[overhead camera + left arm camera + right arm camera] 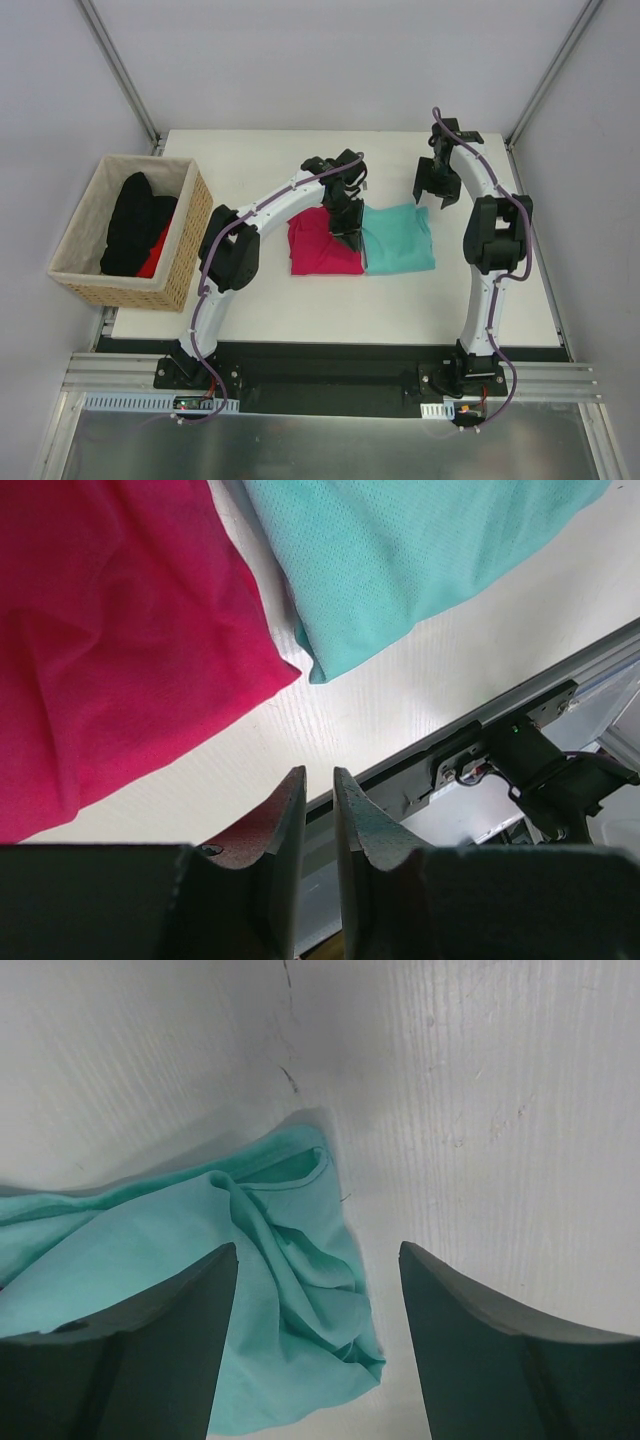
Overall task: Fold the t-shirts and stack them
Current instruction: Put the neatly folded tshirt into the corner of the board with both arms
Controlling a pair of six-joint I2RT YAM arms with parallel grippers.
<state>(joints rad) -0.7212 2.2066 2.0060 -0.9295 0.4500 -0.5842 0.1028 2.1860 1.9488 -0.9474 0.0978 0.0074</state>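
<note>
Two folded t-shirts lie side by side mid-table: the crimson-pink t-shirt [320,248] on the left and the teal t-shirt [398,238] on the right, their edges touching. My left gripper [350,230] hovers over the seam between them. In the left wrist view the left gripper [318,772] has only a narrow gap between its fingers, with nothing in it, and the pink t-shirt [110,640] and teal t-shirt [400,560] lie beyond. My right gripper [437,198] stands behind the teal shirt's far right corner. The right gripper [318,1250] is wide open above the rumpled teal t-shirt [285,1260], holding nothing.
A woven wicker basket [187,262] sits at the table's left edge with black cloth [135,225] and a red piece [155,258] inside. The white table [300,300] ends in a metal rail [330,385] at the near side. Grey walls surround the other sides.
</note>
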